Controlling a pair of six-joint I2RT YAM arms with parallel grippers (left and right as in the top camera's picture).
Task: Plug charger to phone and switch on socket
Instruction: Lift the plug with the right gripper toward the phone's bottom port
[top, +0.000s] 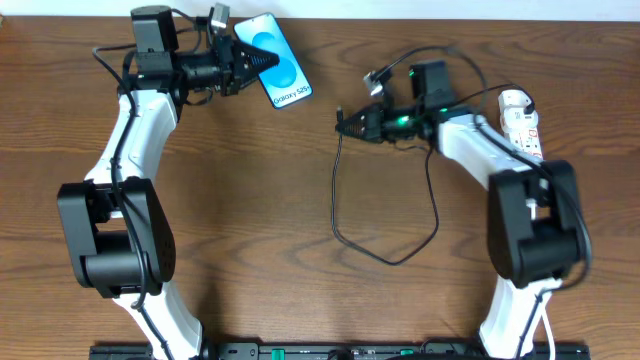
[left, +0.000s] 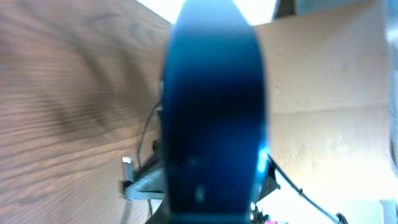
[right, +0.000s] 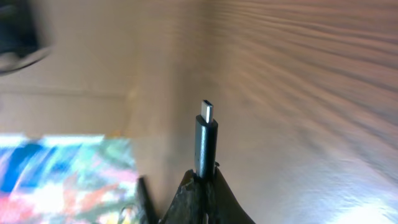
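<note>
Left gripper (top: 243, 62): clenched on the phone's near edge.
Phone (top: 281, 62): juts out past the left fingertips, blue screen up; it fills the left wrist view.
Right gripper (top: 347, 122): clamped on the charger just behind its plug tip.
Charger (top: 333, 205): the tip (right: 206, 112) stands clear beyond the right fingertips; the cable loops back beneath that arm.
Socket (top: 522, 118): behind the right gripper, beside its arm, well apart from the fingertips.
</note>
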